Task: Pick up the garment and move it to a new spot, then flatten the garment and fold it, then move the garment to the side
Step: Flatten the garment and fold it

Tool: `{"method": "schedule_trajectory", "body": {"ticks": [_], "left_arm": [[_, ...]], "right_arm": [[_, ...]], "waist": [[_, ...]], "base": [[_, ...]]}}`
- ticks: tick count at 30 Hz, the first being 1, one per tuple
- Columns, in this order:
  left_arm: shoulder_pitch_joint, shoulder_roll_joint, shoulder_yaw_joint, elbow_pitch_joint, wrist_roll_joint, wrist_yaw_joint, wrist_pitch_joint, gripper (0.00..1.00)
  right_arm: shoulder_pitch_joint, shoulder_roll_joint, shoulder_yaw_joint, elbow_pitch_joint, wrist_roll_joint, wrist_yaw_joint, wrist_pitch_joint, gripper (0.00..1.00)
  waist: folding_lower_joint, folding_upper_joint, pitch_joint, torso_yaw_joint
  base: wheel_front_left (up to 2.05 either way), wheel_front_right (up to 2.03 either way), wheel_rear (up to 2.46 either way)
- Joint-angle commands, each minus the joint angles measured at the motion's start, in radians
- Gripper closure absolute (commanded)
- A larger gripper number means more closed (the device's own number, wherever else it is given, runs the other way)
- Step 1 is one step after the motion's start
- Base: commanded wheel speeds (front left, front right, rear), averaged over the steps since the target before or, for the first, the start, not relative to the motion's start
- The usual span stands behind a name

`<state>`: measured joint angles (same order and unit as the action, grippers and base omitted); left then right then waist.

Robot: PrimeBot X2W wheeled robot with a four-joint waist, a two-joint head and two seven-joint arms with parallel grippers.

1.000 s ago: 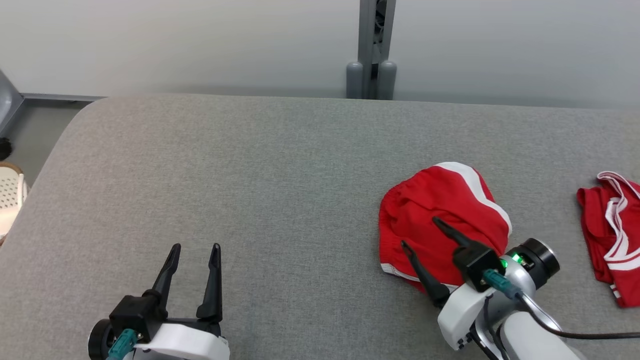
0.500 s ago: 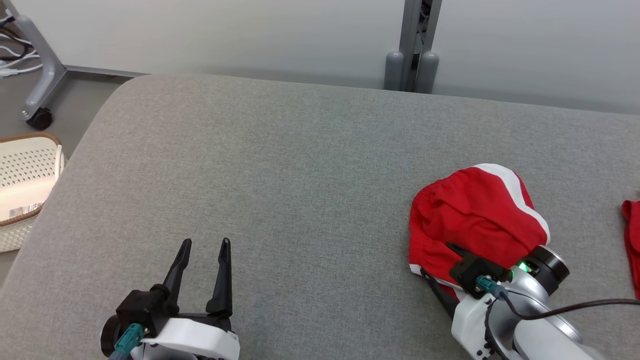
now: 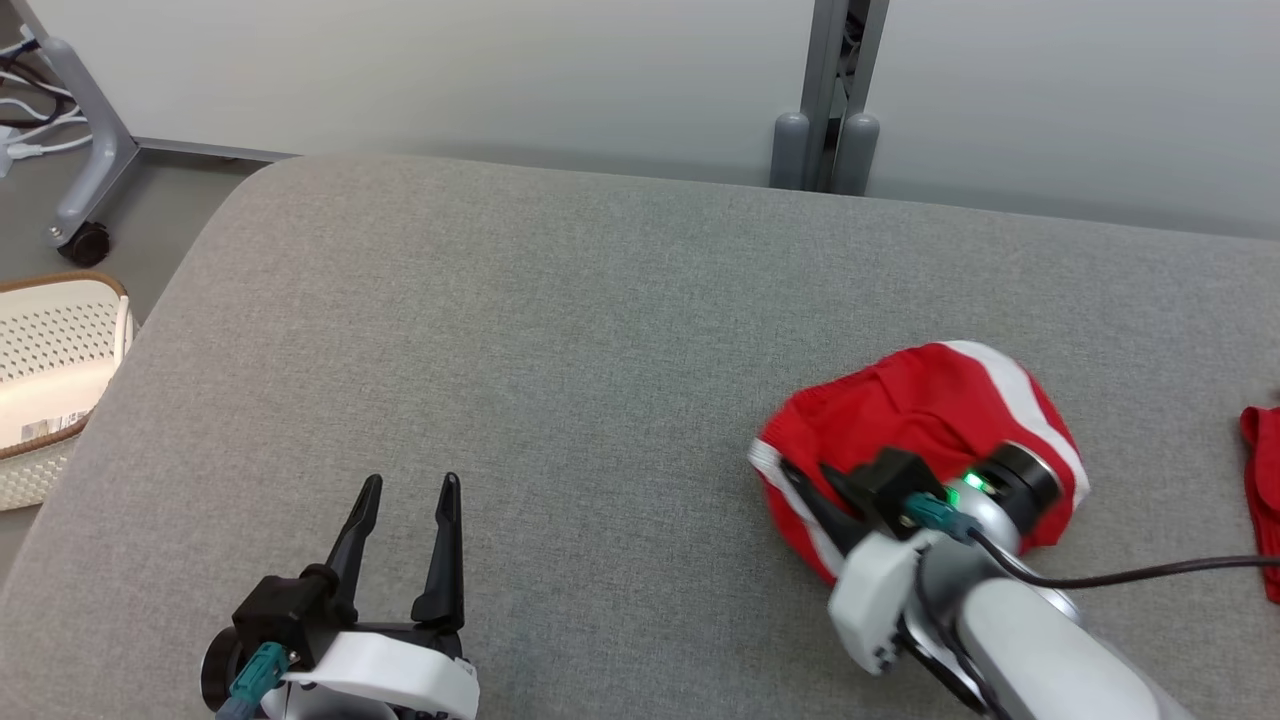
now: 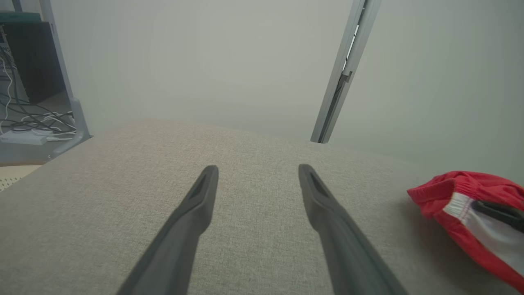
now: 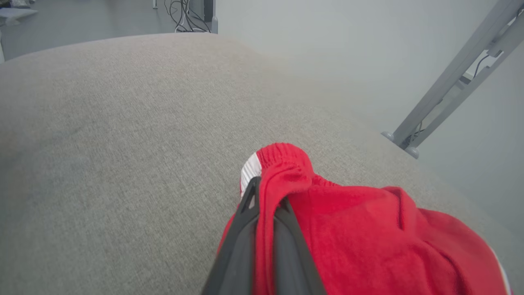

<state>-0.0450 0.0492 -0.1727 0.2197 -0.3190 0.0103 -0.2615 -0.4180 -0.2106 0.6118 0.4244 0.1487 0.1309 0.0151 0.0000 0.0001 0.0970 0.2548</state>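
Observation:
The garment (image 3: pixel 930 415) is a crumpled pair of red shorts with white trim, lying right of centre on the grey padded table (image 3: pixel 560 330). My right gripper (image 3: pixel 800 480) is shut on the garment's near left edge. In the right wrist view the two fingers pinch a fold of the garment (image 5: pixel 368 229), and my right gripper (image 5: pixel 266 192) holds red cloth bunched above the tips. My left gripper (image 3: pixel 408 490) stands open at the lower left over bare table. In the left wrist view my left gripper (image 4: pixel 258 170) has nothing between its fingers, and the garment (image 4: pixel 470 205) lies at the right edge.
A second red and white piece of clothing (image 3: pixel 1262 470) lies at the table's right edge. A white perforated basket (image 3: pixel 45 370) stands on the floor to the left. A grey post (image 3: pixel 828 90) rises behind the table, and a wheeled stand leg (image 3: pixel 80 170) is at the back left.
My right gripper has come down onto the garment and shut on its near edge, pulling the cloth slightly left. The head camera has shifted. The left gripper stays open.

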Motion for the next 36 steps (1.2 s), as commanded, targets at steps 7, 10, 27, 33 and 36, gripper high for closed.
{"method": "schedule_trajectory", "body": {"ticks": [7,10,27,33,36], "left_arm": [[-0.003,0.003,-0.007,0.008,0.007,-0.002,-0.003,0.0],[0.001,0.003,-0.011,0.009,0.004,-0.002,-0.003,0.0],[0.001,0.003,0.0,-0.002,0.0,0.004,-0.003,0.0],[-0.012,0.003,0.008,0.005,0.015,-0.005,-0.003,0.0],[-0.018,0.003,0.013,0.009,0.022,-0.006,-0.003,0.0]], "right_arm": [[-0.207,0.092,0.097,-0.089,0.199,0.0,-0.111,1.0],[-0.265,0.112,0.068,-0.108,0.278,0.0,-0.192,1.0],[-0.075,0.11,-0.448,0.358,0.471,0.0,-0.263,1.0],[-0.041,0.112,-0.54,0.442,0.44,0.0,-0.275,0.86],[-0.035,0.117,-0.563,0.464,0.422,0.0,-0.275,0.0]], "waist": [[0.0,-0.0001,-0.019,-0.004],[0.0,-0.0001,-0.025,0.0],[0.0,-0.0001,0.002,-0.014],[0.0,-0.0001,0.013,-0.059],[0.0,-0.0001,0.008,-0.082]], "base": [[0.0,0.0,0.0],[0.0,0.0,0.0],[0.0,0.0,0.0],[0.0,0.0,0.0],[0.0,0.0,0.0]]}}
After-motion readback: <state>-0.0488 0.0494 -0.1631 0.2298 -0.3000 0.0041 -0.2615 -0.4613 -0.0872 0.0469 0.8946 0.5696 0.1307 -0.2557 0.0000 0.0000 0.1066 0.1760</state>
